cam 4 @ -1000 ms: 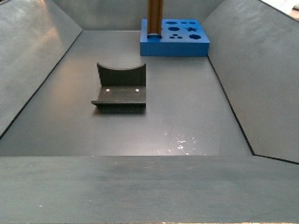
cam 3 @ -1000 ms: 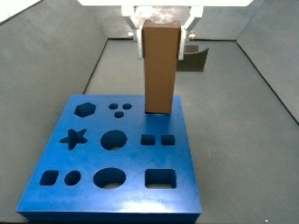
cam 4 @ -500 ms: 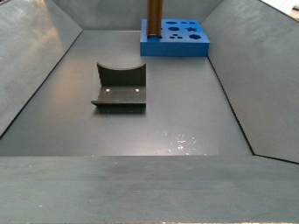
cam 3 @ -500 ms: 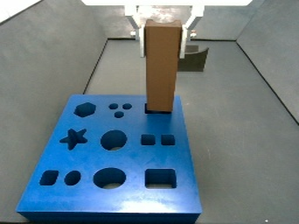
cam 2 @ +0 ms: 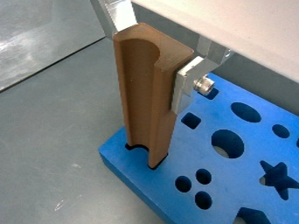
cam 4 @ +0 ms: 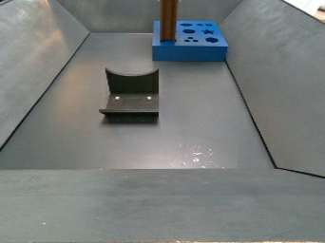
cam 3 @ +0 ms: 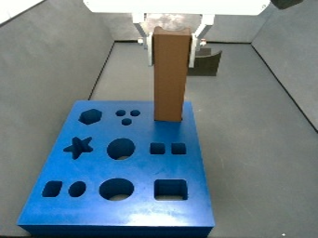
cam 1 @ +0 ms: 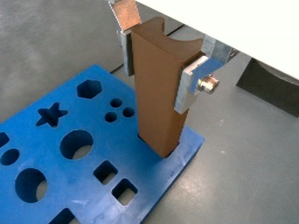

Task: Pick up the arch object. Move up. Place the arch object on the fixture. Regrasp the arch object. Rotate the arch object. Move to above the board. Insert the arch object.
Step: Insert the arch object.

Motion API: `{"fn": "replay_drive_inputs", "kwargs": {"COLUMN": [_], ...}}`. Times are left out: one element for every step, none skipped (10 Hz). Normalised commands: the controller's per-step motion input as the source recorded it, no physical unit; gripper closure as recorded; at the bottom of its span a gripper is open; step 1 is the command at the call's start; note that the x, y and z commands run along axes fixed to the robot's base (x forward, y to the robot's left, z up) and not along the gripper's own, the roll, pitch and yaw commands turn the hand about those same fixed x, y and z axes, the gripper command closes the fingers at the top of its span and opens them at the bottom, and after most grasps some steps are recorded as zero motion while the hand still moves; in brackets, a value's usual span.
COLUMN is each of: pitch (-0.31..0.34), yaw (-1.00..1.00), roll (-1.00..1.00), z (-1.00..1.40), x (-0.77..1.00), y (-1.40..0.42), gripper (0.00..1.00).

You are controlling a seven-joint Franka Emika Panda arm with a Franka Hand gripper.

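The arch object (cam 3: 172,74), an orange-brown wooden block, stands upright with its lower end in a cutout at the far edge of the blue board (cam 3: 125,172). My gripper (cam 1: 158,48) is shut on its upper part, with one silver finger (cam 1: 193,83) on each side. Both wrist views show this grip, and the curved notch runs along one face of the block (cam 2: 142,96) above the board (cam 2: 233,157). In a side view the block (cam 4: 165,19) rises from the board (cam 4: 197,43); the gripper is out of frame there. The fixture (cam 4: 131,95) sits empty mid-floor.
Grey sloped bin walls (cam 4: 38,85) enclose the floor. The board's other cutouts (star (cam 3: 78,146), hexagon, circles, squares) are open. The fixture also shows as a dark shape behind the block (cam 3: 211,61).
The gripper and the arch object have moved slightly down; the block's top sits a little lower over the board. Nothing else has moved.
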Motion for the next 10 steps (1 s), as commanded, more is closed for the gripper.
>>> {"fn": "replay_drive_inputs", "kwargs": {"pitch": [0.000, 0.000, -0.001, -0.041, -0.103, -0.124, -0.129, -0.144, -0.164, -0.187], "yaw": [0.00, 0.00, 0.00, 0.00, 0.00, 0.00, 0.00, 0.00, 0.00, 0.00], "roll": [0.00, 0.00, 0.00, 0.00, 0.01, 0.04, 0.07, 0.08, 0.12, 0.19], "z": [-0.11, -0.15, -0.25, -0.34, -0.47, -0.54, -0.59, -0.62, -0.69, -0.75], "x": [0.00, 0.00, 0.00, 0.00, 0.00, 0.00, 0.00, 0.00, -0.03, -0.07], "y": [0.14, 0.10, 0.04, 0.00, 0.00, 0.00, 0.00, 0.00, -0.02, -0.11], "gripper": [1.00, 1.00, 1.00, 1.00, 1.00, 1.00, 1.00, 1.00, 1.00, 1.00]}}
